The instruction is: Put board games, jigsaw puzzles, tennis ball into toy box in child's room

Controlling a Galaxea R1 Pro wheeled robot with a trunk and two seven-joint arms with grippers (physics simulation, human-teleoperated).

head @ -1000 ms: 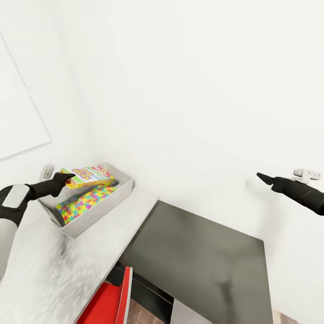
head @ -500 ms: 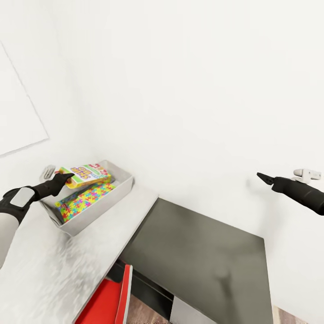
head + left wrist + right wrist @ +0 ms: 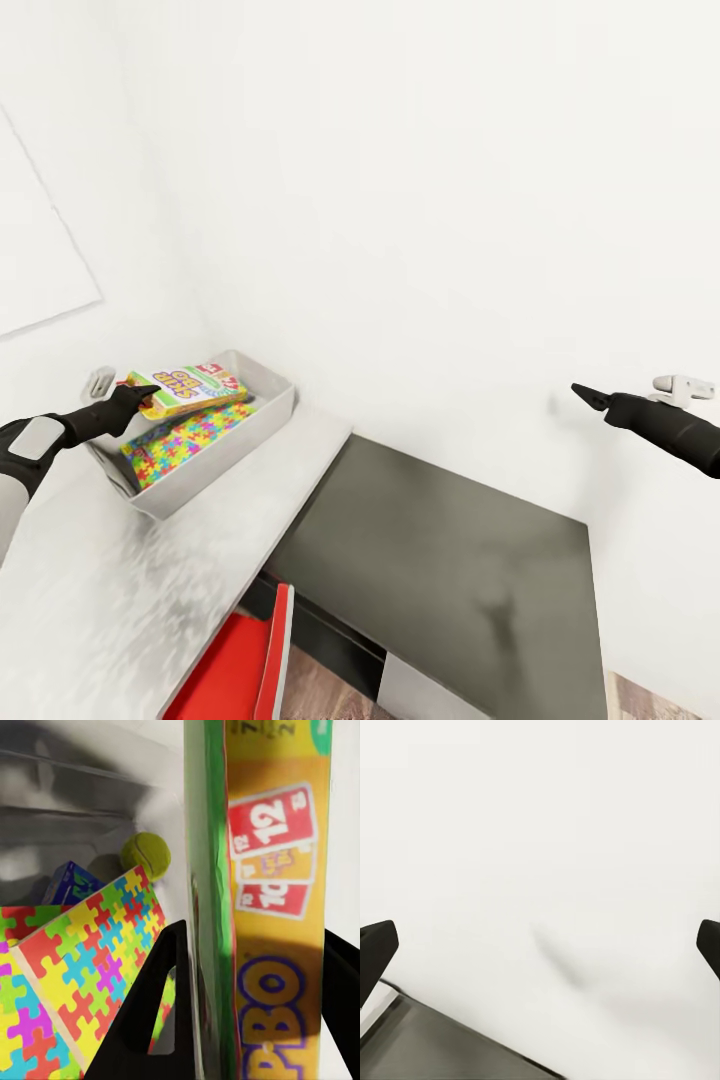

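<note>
Left gripper (image 3: 143, 398) has pulled back a bit, still pinching the SKIP BO box (image 3: 185, 388) tilted over the tray (image 3: 225, 455); right gripper (image 3: 540, 952) fingers spread.

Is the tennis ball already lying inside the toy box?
Yes, in the left wrist view the tennis ball lies inside the toy box, against its grey wall behind the jigsaw puzzle.

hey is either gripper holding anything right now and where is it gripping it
The left gripper holds the SKIP BO game box by its near end, over the toy box. The right gripper is open, empty.
</note>
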